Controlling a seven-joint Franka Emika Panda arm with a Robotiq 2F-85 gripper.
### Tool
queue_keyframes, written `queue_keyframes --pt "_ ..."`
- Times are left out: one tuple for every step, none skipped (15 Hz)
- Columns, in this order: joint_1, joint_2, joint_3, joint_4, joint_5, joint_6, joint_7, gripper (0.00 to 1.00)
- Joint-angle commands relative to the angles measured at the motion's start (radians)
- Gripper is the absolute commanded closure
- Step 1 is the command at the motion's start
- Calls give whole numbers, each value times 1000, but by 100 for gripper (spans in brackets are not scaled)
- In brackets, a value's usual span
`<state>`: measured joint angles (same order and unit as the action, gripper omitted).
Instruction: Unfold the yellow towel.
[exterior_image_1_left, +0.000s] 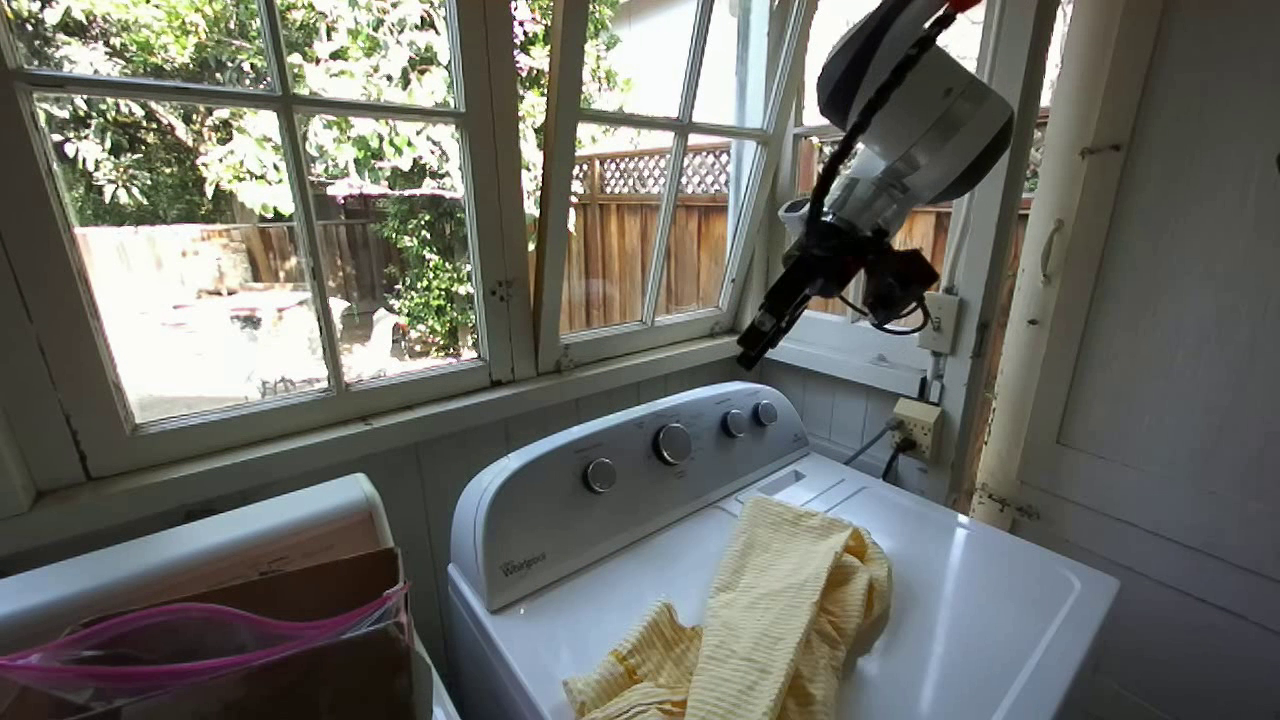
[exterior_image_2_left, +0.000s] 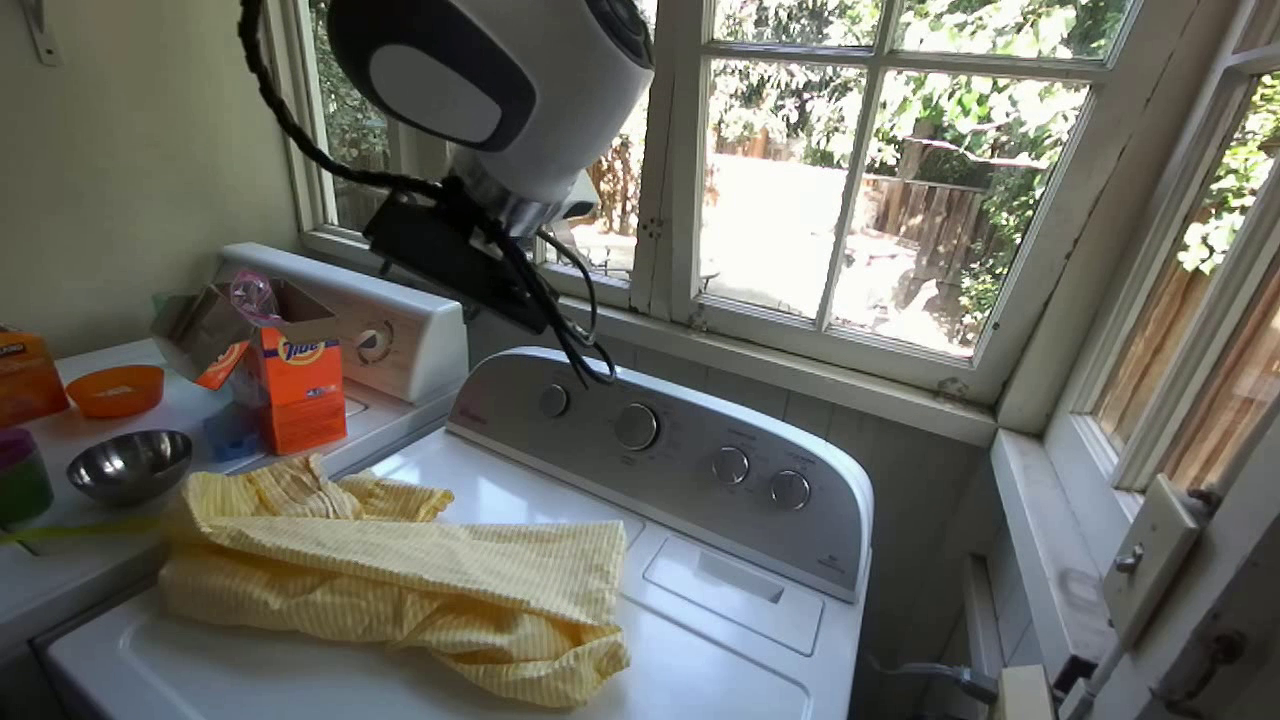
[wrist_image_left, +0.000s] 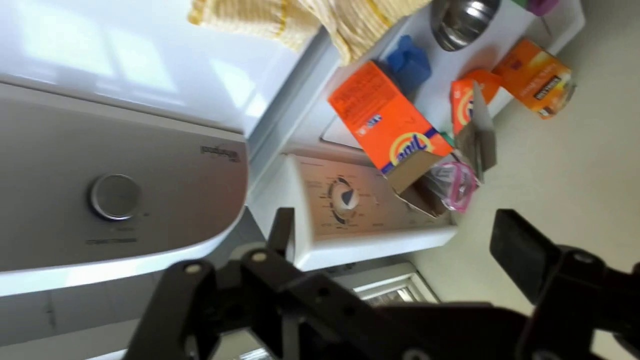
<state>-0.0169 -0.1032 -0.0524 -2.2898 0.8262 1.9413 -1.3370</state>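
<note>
Across the top of the white Whirlpool machine (exterior_image_2_left: 690, 640), toward 8 o'clock in an exterior view, the yellow towel (exterior_image_2_left: 400, 570) lies rumpled and doubled over itself. It looks light, limp and soft, unlikely to slide away, though its thin layers may lift together. The best hold is probably the loose straight edge of the top fold (exterior_image_2_left: 540, 560), at the towel's 3 o'clock end there, with a shallow pinch of one layer. The fingers (wrist_image_left: 522, 255) stand spread with nothing between them, at 7 and 4 o'clock in the wrist view, well apart from the towel.
</note>
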Motion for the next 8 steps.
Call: queue_keyframes --pt "-7 -33 12 -96 -88 221 15 0" --pt "-7 -42 12 -121 -100 285 33 0" --pt "2 -1 0 -56 -59 189 4 0" --pt "2 -2 -1 -73 -69 233 5 0" --pt "2 -3 -2 -83 -73 252 5 0" --pt "2 -5 -2 -88 -73 258 5 0" --pt "3 -9 -2 -91 -73 260 6 0" --pt "3 -13 -2 -92 -74 261 7 0"
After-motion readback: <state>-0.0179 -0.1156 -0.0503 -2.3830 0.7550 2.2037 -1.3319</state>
